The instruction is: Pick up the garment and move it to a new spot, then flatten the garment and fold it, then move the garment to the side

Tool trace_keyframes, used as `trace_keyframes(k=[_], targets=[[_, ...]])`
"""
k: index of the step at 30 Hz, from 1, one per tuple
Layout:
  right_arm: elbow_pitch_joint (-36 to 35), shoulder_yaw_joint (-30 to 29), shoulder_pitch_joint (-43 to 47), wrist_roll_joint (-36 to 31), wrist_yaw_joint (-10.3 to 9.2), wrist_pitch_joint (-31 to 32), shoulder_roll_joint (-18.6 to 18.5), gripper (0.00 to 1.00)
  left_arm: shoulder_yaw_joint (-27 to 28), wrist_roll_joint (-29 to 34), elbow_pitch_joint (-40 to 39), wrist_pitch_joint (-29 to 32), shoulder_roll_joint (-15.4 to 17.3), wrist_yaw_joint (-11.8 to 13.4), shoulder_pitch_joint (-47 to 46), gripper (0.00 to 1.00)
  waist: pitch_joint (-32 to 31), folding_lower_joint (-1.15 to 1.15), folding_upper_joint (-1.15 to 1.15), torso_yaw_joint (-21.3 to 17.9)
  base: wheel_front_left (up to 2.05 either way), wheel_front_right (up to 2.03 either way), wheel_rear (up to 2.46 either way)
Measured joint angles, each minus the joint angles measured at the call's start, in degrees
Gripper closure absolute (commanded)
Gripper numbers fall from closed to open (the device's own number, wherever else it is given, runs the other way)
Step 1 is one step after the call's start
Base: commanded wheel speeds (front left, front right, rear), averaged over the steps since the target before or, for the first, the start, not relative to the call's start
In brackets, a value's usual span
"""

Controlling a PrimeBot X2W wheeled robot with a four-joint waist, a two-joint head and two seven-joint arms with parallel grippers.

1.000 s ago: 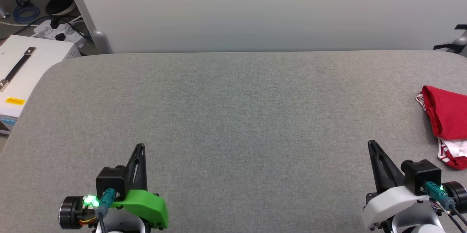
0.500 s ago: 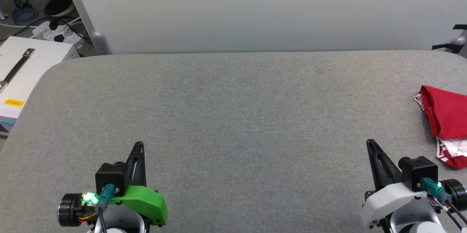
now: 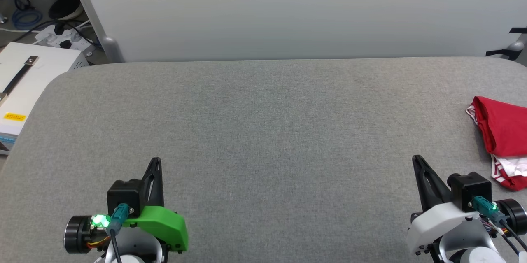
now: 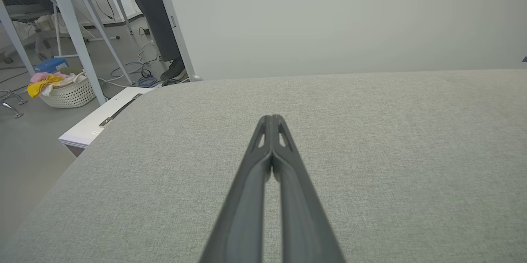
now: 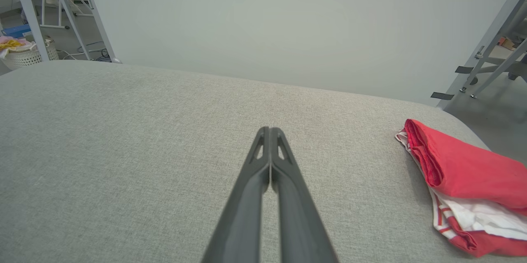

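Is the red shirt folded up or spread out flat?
Folded, not spread: the garment lies as a compact bundle near the table's right edge, red layer doubled over white striped fabric.

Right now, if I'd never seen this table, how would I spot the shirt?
Start at the big grey table. Go to its right edge, a bit past the right gripper: the shirt lies there in a folded bundle. Its bright red, with white striped trim poking out below, stands out from the plain grey all round.
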Motion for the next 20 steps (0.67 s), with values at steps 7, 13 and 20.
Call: trace_keyframes(k=[7,13,20], targets=[[0.0,0.0,0.0,0.0,0.0,0.0,0.0,1.0,0.0,0.0,-0.1,0.0,0.0,0.0,0.0,1.0,0.0,0.0,0.0,0.0,0.0,0.0,0.0],[0.0,0.0,0.0,0.0,0.0,0.0,0.0,1.0,0.0,0.0,-0.1,0.0,0.0,0.0,0.0,1.0,0.0,0.0,0.0,0.0,0.0,0.0,0.0],[0.0,0.0,0.0,0.0,0.0,0.0,0.0,1.0,0.0,0.0,-0.1,0.0,0.0,0.0,0.0,1.0,0.0,0.0,0.0,0.0,0.0,0.0,0.0]])
